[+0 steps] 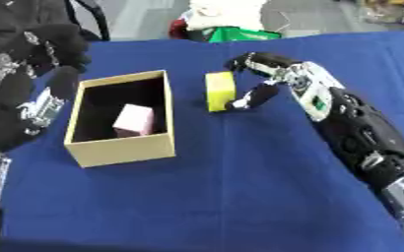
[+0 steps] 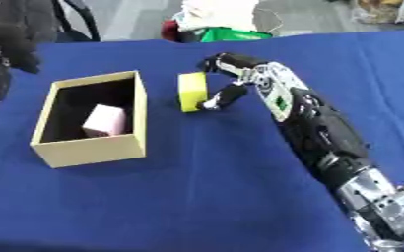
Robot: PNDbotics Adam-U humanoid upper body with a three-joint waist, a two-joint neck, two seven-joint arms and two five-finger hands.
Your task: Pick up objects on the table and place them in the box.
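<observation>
Box (image 1: 119,147) stands open toward the desk's (image 1: 240,197) left edge, a pink block (image 1: 134,119) already inside. Our right hand (image 1: 261,78) curls around the yellow block (image 1: 220,90) just beside it; we judge it light, probably soft, best pinched across its broad faces.

The worktop (image 1: 240,197) carries a blue cloth cover. Beyond its far edge lie a green item (image 1: 240,34) and a white item (image 1: 227,12), with grey floor (image 1: 145,17) behind.
</observation>
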